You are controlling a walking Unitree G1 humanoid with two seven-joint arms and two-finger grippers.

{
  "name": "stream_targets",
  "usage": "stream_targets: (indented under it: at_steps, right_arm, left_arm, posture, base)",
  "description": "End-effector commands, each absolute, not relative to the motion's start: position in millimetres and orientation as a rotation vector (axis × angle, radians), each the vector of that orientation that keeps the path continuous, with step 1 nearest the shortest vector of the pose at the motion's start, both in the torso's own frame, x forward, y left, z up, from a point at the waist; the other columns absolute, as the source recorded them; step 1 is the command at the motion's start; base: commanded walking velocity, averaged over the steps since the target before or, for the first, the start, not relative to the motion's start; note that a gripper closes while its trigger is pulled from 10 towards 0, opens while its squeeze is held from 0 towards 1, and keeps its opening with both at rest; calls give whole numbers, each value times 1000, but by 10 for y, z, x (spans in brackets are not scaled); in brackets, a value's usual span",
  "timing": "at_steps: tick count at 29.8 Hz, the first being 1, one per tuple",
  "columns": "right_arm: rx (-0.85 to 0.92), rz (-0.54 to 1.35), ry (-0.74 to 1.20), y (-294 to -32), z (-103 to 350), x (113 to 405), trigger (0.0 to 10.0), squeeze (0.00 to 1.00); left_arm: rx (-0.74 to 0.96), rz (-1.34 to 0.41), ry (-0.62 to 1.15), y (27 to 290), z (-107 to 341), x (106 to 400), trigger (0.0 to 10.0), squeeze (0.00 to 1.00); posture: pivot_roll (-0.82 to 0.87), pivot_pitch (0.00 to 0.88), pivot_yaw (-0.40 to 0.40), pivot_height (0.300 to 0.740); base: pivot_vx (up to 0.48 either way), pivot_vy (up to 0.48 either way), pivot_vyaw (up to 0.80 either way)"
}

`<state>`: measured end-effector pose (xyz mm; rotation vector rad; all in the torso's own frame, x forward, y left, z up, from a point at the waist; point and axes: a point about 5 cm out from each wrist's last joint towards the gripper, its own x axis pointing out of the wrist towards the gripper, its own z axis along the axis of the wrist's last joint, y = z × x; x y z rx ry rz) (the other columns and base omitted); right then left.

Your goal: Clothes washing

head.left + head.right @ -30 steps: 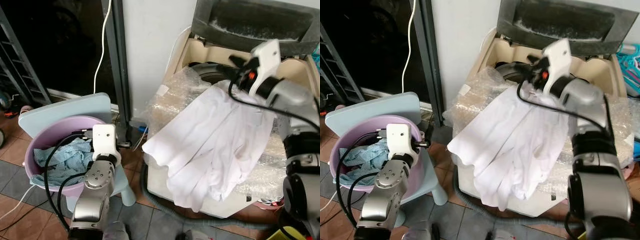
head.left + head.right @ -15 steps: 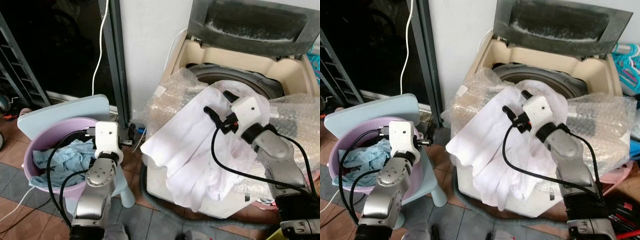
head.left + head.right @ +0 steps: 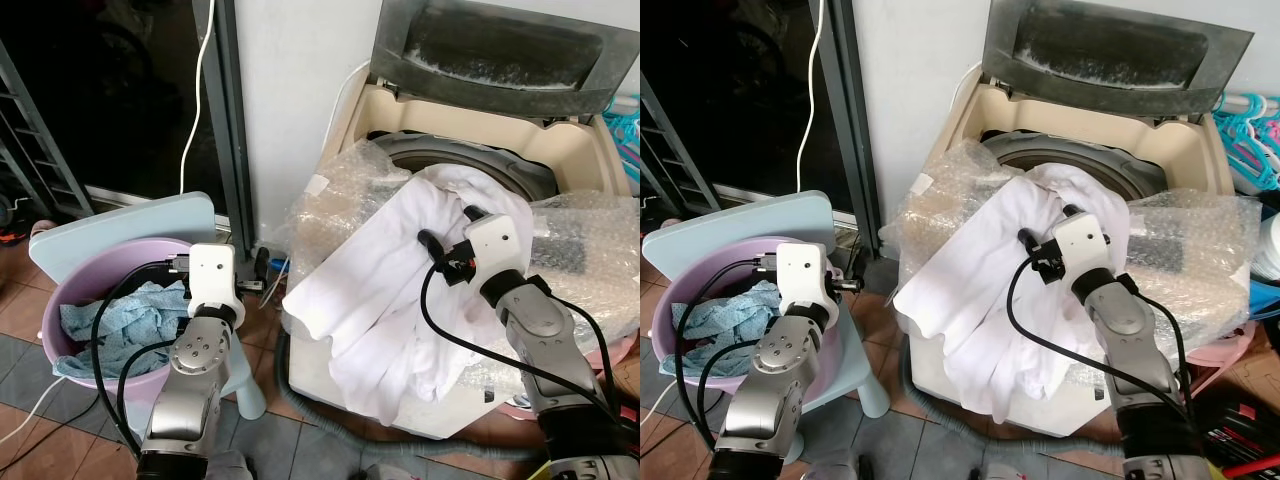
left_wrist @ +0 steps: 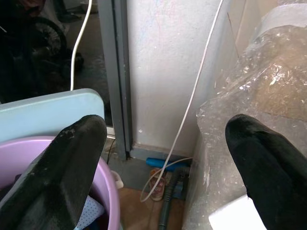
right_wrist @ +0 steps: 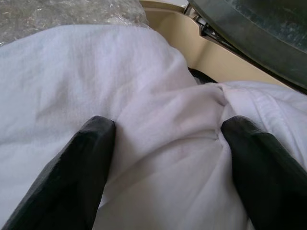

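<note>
A large white garment [image 3: 370, 290] lies draped over the front of the top-loading washing machine [image 3: 575, 150]. Its upper end is bunched at the rim of the drum opening [image 3: 440, 155]. My right gripper [image 3: 447, 226] is open, and both fingers [image 5: 91, 158] press down on the white cloth near that bunched end. My left gripper [image 4: 168, 129] is open and holds nothing. It hangs over the edge of a purple basin [image 3: 70, 285] that holds a crumpled blue cloth [image 3: 110, 320].
The machine's grey lid [image 3: 500, 45] stands raised at the back. Bubble wrap [image 3: 340, 190] covers the machine's top and front. The basin sits on a light blue stool [image 3: 120, 225]. A grey door frame [image 3: 228, 120] and a white cable [image 4: 192, 96] lie between basin and machine.
My right gripper came down from high near the lid and let go of the white garment. It now rests open on the cloth, whose top has bunched toward the drum. The left arm stayed put.
</note>
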<state>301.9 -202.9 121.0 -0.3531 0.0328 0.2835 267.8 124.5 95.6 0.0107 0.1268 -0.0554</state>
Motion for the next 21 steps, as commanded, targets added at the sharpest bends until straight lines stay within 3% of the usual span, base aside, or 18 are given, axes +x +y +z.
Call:
stream_targets:
  at_steps: [1,7,21]
  right_arm:
    - [-327,256,159,-2101,1007,2998,0,0]
    - [-209,234,234,-2070,969,3091,0,0]
    - [-211,260,294,-2111,1075,3324,0,0]
  left_arm:
    - [17,-62,122,1222,968,2693,10000,0]
    - [21,-54,120,1235,974,2705,10000,0]
    - [23,-40,121,1250,977,2731,10000,0]
  posture:
    - [-45,0,-43,740]
    - [-39,0,-43,740]
    - [-35,0,-49,740]
  base:
    - [0,0,0]
    - [0,0,0]
    - [0,0,0]
